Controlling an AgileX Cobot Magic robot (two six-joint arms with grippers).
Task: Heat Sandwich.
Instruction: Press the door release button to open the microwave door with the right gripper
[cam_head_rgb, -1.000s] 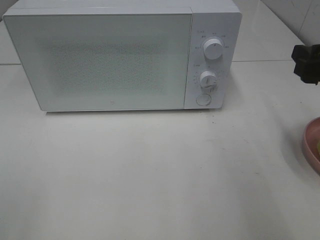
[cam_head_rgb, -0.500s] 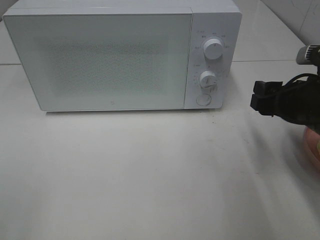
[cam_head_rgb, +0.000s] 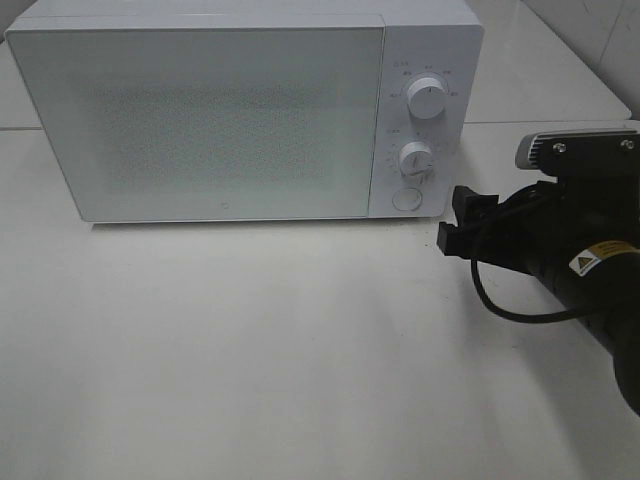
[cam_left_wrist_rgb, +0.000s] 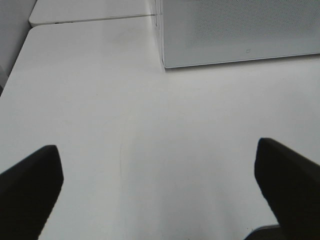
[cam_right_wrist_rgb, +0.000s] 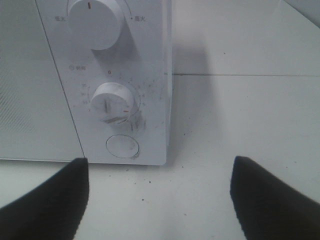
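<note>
The white microwave (cam_head_rgb: 200, 120) stands shut at 12 o'clock on the surface (cam_head_rgb: 250, 350). The right tool (cam_head_rgb: 456, 220), its jaws apart and empty, hangs at 4 o'clock from the microwave's round button (cam_head_rgb: 406, 199), near the front corner. The left tool (cam_left_wrist_rgb: 160, 190) is spread wide above the surface, holding nothing; the sandwich is not in sight.

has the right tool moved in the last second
Yes. The right tool has come in from the right edge of the high view, leftward toward the microwave, and is now open just right of its round button.
</note>
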